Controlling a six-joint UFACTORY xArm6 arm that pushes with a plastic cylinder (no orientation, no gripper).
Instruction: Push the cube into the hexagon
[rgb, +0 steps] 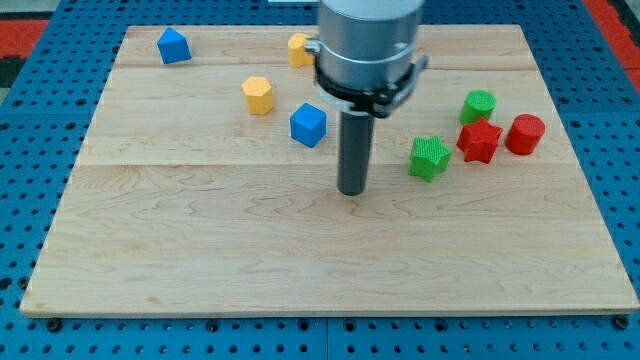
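Observation:
A blue cube (308, 125) sits on the wooden board (200, 250), a little right of and below a yellow hexagon (258, 95). The two are apart, with a small gap between them. My tip (351, 191) rests on the board below and to the right of the blue cube, clear of it. The rod rises into the grey arm body (365, 45) at the view's top.
A blue house-shaped block (174, 46) lies at the top left. A second yellow block (299, 49) is partly hidden behind the arm. At the right are a green star (430, 157), a green round block (478, 105), a red star (480, 141) and a red cylinder (524, 134).

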